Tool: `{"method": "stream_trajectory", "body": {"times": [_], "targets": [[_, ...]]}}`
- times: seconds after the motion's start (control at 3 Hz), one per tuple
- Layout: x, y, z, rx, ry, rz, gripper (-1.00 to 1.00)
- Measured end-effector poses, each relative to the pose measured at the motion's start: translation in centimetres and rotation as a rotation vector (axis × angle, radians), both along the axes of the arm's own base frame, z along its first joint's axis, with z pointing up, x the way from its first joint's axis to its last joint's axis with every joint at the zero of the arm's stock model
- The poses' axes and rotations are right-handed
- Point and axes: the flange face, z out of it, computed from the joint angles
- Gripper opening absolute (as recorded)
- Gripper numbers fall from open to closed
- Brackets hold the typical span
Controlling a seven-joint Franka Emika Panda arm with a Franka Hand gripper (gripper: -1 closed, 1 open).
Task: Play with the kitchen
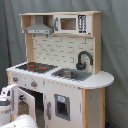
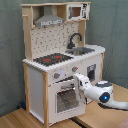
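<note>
The kitchen is a toy unit of pale wood and white panels. It has a black-red stovetop, a grey sink, a black faucet and a grey hood. The oven door under the stovetop stands ajar with a dark gap beside it. My gripper is at the door's upper edge, just below the knobs. The white arm hides any contact with the door.
A microwave panel sits at the top of the unit. A rounded counter end sticks out past the sink. A grey curtain hangs behind. The kitchen stands on a wooden floor.
</note>
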Motion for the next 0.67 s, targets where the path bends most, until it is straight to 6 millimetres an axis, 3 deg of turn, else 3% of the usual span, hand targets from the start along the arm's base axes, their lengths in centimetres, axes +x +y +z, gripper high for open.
{"method": "stream_trajectory", "body": {"times": [0.67], "targets": [[-1.25, 1.77, -0.15, -0.003, -0.017, -0.109, -1.00]]}}
